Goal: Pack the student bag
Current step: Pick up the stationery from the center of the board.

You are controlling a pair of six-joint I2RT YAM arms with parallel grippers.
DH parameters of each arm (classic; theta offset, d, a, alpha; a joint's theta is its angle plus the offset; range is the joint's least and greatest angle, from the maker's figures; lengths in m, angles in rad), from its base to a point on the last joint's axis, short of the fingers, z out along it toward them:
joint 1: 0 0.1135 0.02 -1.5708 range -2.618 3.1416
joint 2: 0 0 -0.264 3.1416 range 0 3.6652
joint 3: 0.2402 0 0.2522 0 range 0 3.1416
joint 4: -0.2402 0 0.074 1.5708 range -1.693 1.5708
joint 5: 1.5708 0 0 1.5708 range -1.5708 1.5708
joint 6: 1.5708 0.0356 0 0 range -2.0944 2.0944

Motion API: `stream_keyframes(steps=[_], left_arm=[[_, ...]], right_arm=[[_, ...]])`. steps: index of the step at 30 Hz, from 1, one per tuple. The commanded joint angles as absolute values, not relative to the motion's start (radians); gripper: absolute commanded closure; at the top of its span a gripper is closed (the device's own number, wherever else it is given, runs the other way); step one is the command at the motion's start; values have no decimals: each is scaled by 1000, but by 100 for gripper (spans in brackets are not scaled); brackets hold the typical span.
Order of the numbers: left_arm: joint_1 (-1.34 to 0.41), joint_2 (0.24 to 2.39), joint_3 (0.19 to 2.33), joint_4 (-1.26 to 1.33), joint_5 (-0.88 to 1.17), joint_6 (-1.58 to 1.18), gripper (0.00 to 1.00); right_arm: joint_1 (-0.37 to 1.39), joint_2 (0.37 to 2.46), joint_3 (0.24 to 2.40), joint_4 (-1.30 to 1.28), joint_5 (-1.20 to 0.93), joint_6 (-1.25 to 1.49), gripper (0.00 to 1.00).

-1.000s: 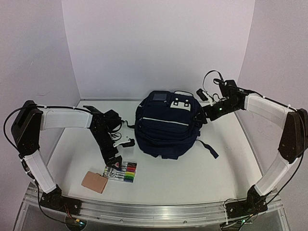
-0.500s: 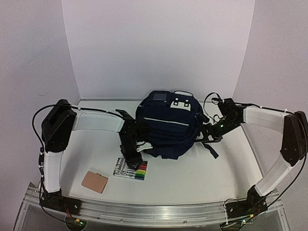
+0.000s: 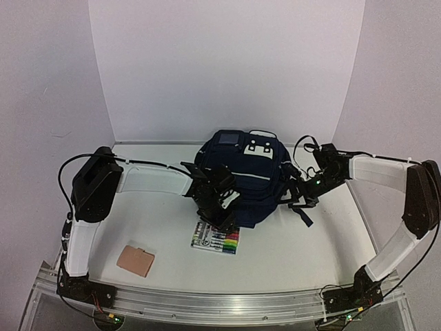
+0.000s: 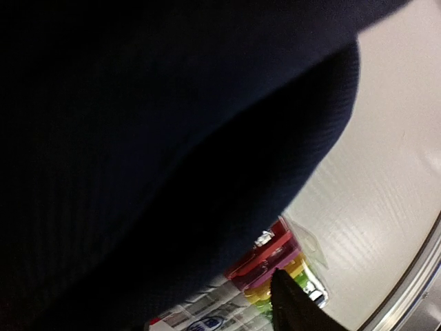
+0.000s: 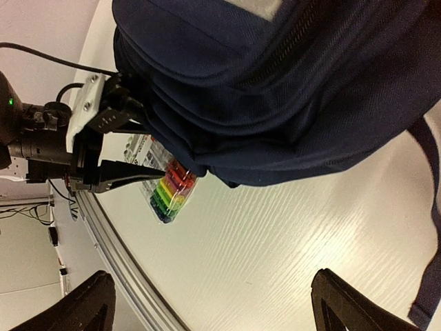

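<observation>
student bag (image 3: 238, 183) sits mid-worktop (image 3: 296, 255). left claw (image 3: 222, 219) presses its 6 o'clock side, above marker pack (image 3: 216, 239); can't tell its grip. right claw (image 3: 300, 196) gapes wide, empty, at 3 o'clock. Risk: pack wedges under bag fabric.

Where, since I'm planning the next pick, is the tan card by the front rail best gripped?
Probably across its narrower width, straight down from above: the tan card lies flat on the table, apart from everything else, so no edge is lifted for a sideways approach.

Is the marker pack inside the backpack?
No, the marker pack is outside the backpack, by its front edge, at the left gripper.
</observation>
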State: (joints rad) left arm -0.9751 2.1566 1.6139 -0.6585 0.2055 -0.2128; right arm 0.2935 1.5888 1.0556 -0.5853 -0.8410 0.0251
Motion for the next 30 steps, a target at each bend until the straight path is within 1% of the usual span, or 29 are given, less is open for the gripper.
stream_keyframes(steps=[1, 3, 6, 9, 12, 15, 18, 21, 25, 27, 30], left_arm=[[-968, 2027, 1480, -527, 156, -440, 31], [-968, 1941, 1402, -490, 127, -515, 25], [-968, 1848, 1290, -429, 102, -678, 21], [-967, 1781, 1191, -373, 89, -819, 20], [-968, 1701, 1060, -306, 21, -982, 20], [-964, 1633, 947, -246, -19, -1070, 20], [-950, 1612, 855, -120, 15, -1099, 22], [-943, 1639, 816, -33, 77, -1123, 27], [-943, 1685, 770, 98, 122, -1187, 32], [-944, 1701, 780, 100, 119, -1176, 34], [-938, 1745, 857, 19, 110, -1118, 36]], right_arm=[[337, 1537, 990, -487, -884, 125, 2], [381, 1545, 982, -461, -866, 136, 2], [427, 1576, 963, -381, -846, 190, 2], [475, 1602, 945, -297, -848, 261, 2], [515, 1619, 915, -232, -855, 301, 3], [545, 1660, 893, -175, -869, 334, 4], [559, 1719, 882, -89, -916, 354, 11], [576, 1771, 889, -54, -915, 372, 15], [584, 1791, 901, -53, -884, 350, 17], [584, 1778, 923, -78, -859, 311, 16], [584, 1730, 953, -114, -809, 225, 15]])
